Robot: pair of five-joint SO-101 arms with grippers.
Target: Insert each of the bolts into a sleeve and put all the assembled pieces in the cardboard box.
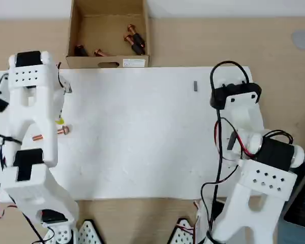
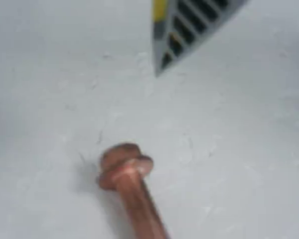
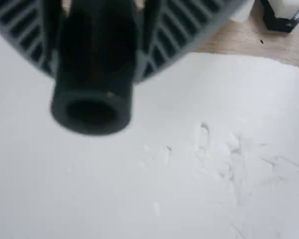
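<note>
The wooden table [image 1: 183,40] carries a white mat [image 1: 142,132] that takes up most of the high view. The left arm [image 1: 33,112] stands over the mat's left edge, folded up and over so that its body hides most of what is under it. The right arm [image 1: 254,168] leans in from the near right corner, elbow raised, wrist pointing down at the mat.

The cardboard box [image 1: 73,35] sits at the far edge of the mat. Copper-and-black assembled pieces [image 1: 133,39] lie inside, and its front wall cuts off the ones nearest it.

The right gripper [image 3: 99,45] hangs low over the mat, clamped on a black sleeve [image 3: 92,79] whose open end faces the camera.

Of the left gripper [image 1: 61,122], one ribbed finger [image 2: 184,30] with yellow tape shows, so I cannot tell whether it is apart or together.

A bolt [image 2: 127,172] lies flat on the mat near that fingertip, its shank cut off at the edge. From above, one bolt lies beside the left arm. A small grey piece [image 1: 195,86] on the mat's far side is too small to make out.
</note>
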